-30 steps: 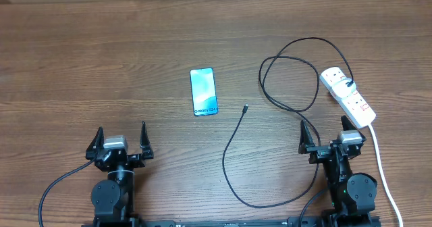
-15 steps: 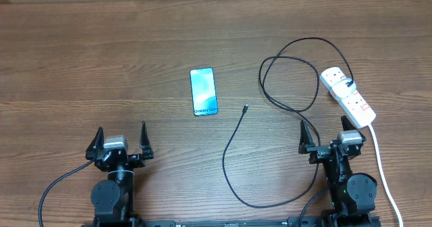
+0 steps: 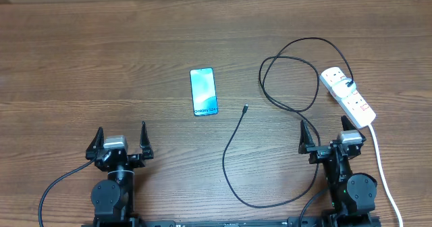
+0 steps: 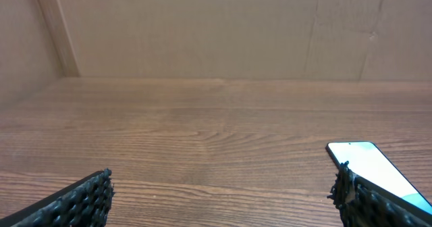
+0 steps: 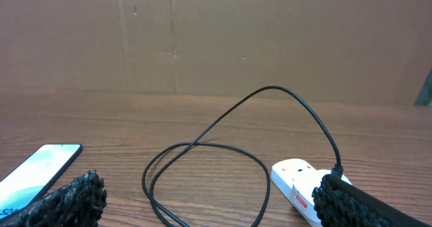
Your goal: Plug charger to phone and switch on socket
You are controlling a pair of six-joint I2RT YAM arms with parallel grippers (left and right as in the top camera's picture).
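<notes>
**Both arms sitting low at the near edge, grippers empty**

The left arm is crouching at the near left of the wooden tabletop (image 3: 81,51). Its left gripper (image 3: 121,134) is pointing toward the far side, jaws spread wide and grasping nothing. The phone (image 3: 204,92) is lying flat ahead and to its right, screen glowing light blue, well apart from either arm.

The charger (image 3: 224,158) is trailing in a long curve just right of the phone. Its small plug (image 3: 245,109) is resting loose on the wood near the phone, not touching it.

The right arm is sitting in the same low pose, the right gripper (image 3: 322,129) likewise released and empty. The socket (image 3: 347,95) is lying just beyond it at the far right, with its thick white cord (image 3: 379,159) running back beside the arm.
</notes>
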